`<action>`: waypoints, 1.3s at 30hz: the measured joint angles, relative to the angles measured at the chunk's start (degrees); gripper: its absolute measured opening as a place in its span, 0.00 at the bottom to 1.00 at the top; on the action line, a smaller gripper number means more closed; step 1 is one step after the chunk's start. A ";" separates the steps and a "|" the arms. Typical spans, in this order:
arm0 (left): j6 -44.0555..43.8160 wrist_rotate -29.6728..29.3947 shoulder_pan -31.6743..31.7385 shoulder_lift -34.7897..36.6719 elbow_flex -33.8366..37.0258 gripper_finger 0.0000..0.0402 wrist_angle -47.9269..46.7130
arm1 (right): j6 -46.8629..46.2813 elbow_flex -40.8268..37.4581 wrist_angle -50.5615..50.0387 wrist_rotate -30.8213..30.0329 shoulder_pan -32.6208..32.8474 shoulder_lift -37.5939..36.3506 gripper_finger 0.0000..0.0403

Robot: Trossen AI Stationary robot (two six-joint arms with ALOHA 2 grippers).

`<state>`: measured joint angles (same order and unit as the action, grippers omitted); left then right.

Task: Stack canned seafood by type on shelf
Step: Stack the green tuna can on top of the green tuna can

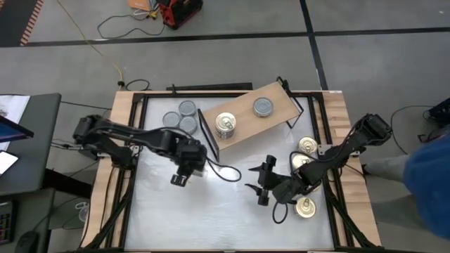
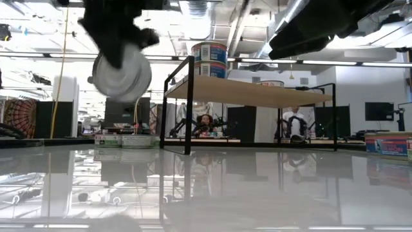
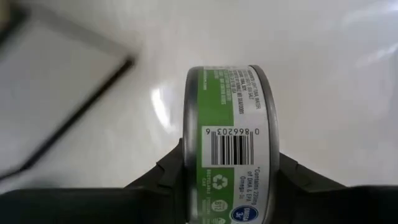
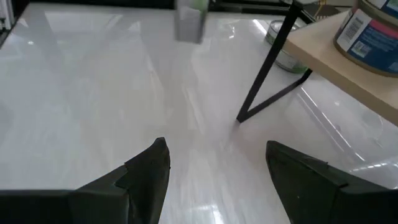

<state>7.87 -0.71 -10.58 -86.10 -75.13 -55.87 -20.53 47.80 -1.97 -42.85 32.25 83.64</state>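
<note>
My left gripper (image 1: 178,176) hangs over the table's middle, shut on a tin (image 3: 227,143) with a green label and a grey face (image 2: 121,74). My right gripper (image 1: 261,187) is open and well above the bare table, right of it; its fingers (image 4: 149,171) have nothing between them. The tan shelf (image 1: 247,112) stands slanted at the far side. On it are a stack of gold-lidded tins (image 1: 225,125) and one grey tin (image 1: 263,107). Three grey tins (image 1: 180,117) lie on the table to its left, and four gold tins (image 1: 305,146) on the right. My left gripper pinches the tin between its two fingers (image 3: 166,177), one on each flat face, so the labelled side wall (image 3: 230,106) shows between them. The fingers come from above, pointing down. The tin is lifted clear of the table and stands on edge, its round face towards the near side.
The shelf's black legs (image 4: 267,68) reach down to the table near my right gripper. A black frame (image 1: 211,91) borders the white tabletop. White tabletop lies open at the near side (image 1: 211,218). A person in blue (image 1: 429,183) stands off the right edge.
</note>
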 joint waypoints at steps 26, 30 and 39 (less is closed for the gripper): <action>5.16 -14.68 -5.17 2.21 14.40 0.34 59.00 | 17.64 0.01 14.90 0.88 -2.65 0.04 0.75; 5.69 -14.63 -5.19 2.21 14.40 0.34 61.15 | 18.94 0.01 17.72 2.49 -3.49 0.05 0.82; 4.99 -14.18 -4.37 2.22 14.40 0.34 62.31 | 27.10 0.33 26.44 2.45 -5.06 0.04 0.83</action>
<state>12.86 -14.89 -14.94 -83.89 -60.73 6.44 6.57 48.13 24.47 -40.40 27.19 83.68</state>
